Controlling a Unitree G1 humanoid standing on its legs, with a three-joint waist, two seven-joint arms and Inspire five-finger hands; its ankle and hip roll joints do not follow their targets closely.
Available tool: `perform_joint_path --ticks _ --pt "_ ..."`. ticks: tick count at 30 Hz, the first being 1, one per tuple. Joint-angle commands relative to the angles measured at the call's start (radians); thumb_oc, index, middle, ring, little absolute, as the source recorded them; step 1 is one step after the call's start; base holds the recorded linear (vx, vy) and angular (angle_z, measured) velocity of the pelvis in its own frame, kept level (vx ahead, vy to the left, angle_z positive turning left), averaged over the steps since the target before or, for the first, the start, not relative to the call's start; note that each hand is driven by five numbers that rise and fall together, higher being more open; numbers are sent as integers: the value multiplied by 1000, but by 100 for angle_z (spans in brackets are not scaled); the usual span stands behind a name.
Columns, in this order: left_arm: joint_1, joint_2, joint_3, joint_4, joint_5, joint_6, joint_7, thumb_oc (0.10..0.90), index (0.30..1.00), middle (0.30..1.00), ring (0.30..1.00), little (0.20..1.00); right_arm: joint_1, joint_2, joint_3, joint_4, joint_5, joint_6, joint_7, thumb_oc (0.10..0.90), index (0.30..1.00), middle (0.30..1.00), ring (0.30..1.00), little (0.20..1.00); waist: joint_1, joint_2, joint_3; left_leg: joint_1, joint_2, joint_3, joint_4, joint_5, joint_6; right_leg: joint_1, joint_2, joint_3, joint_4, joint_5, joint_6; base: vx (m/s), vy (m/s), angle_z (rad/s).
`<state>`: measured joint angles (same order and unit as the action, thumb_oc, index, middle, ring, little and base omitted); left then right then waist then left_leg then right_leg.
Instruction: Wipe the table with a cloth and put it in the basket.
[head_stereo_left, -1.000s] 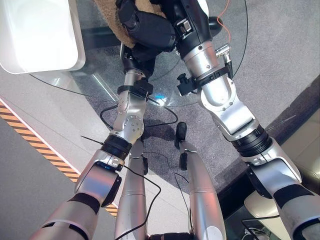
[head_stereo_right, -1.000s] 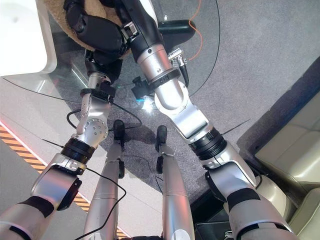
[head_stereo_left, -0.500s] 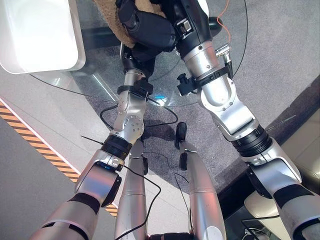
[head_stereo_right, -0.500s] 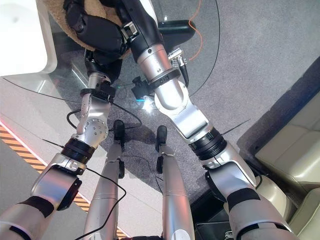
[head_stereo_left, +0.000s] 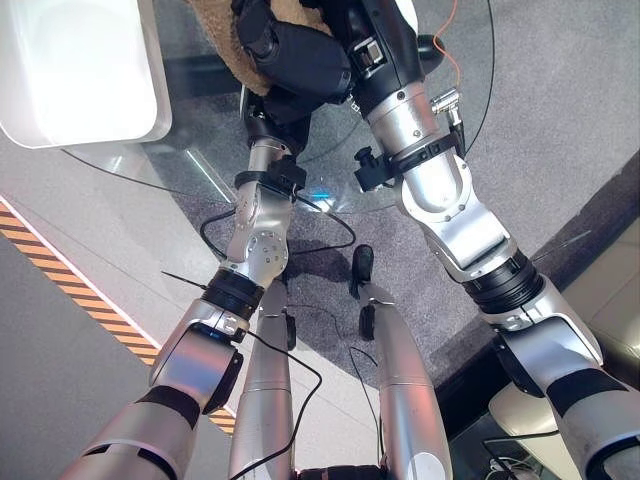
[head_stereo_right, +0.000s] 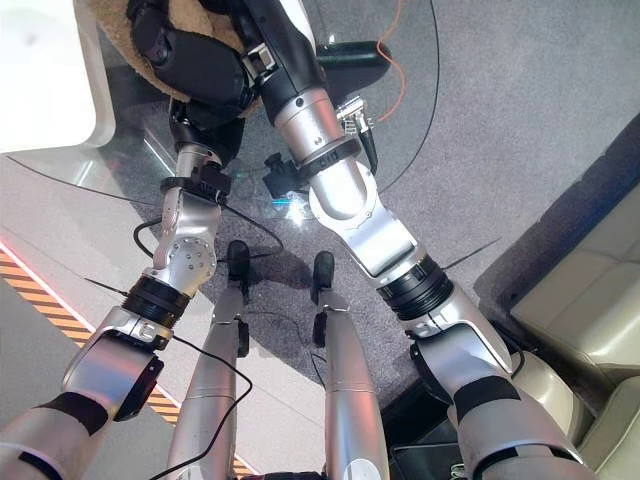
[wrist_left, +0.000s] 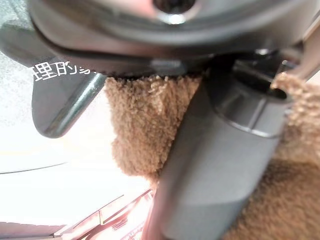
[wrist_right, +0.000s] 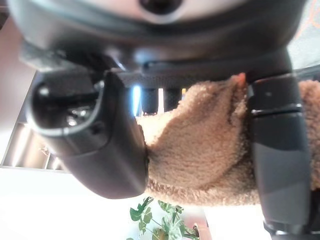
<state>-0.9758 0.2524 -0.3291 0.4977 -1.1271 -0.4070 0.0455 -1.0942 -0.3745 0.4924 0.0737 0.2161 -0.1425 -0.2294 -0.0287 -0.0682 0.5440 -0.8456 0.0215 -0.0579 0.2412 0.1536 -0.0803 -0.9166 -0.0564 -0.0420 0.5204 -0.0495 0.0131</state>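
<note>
A tan fluffy cloth (head_stereo_left: 215, 25) is held up above the round glass table (head_stereo_left: 195, 160) at the far end of both arms. My left hand (head_stereo_left: 295, 60) holds its near edge; in the left wrist view its thumb (wrist_left: 210, 165) lies across the cloth (wrist_left: 142, 130), with a finger (wrist_left: 65, 110) on the other side. My right hand (head_stereo_left: 375, 25) reaches in beside it. In the right wrist view a fold of cloth (wrist_right: 195, 145) sits pinched between the thumb (wrist_right: 105, 145) and a finger (wrist_right: 282, 150). The white basket (head_stereo_left: 150, 95) stands on the table to the left.
An orange cable (head_stereo_left: 452, 55) trails over the table's far right part. Grey carpet surrounds the table, and a striped floor tape (head_stereo_left: 60, 270) runs along the left. A pale sofa (head_stereo_right: 590, 300) stands at the right.
</note>
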Motion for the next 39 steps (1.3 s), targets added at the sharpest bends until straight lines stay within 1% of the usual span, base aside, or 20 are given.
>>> perform_joint_path --ticks 1,10,19,39 --pt "-131 -62 4 -93 18 -90 -111 100 300 300 300 200 -92 87 -25 -112 -9 -179 -2 800 900 900 900 900 -8 50 -24 11 -50 39 94 -112 52 75 21 19 -163 49 50 0 0 0" --pt "-132 -56 5 -82 20 -92 -115 100 300 300 300 200 -94 87 -25 -109 -4 -179 1 800 900 900 900 900 -9 51 -24 9 -48 44 97 -113 52 73 19 19 -164 51 51 0 0 0" --pt "-138 -58 6 -76 22 -92 -117 100 300 300 300 200 -90 87 -28 -104 -1 -192 3 800 900 900 900 900 -10 46 -24 15 -46 45 92 -114 51 77 20 17 -166 52 52 0 0 0" --pt "-138 -46 13 -62 28 -105 -116 100 300 300 300 200 -92 85 -33 -89 -12 -200 -9 800 900 900 900 900 -6 48 -24 6 -45 36 92 -112 47 70 22 9 -163 47 49 0 -3 0"
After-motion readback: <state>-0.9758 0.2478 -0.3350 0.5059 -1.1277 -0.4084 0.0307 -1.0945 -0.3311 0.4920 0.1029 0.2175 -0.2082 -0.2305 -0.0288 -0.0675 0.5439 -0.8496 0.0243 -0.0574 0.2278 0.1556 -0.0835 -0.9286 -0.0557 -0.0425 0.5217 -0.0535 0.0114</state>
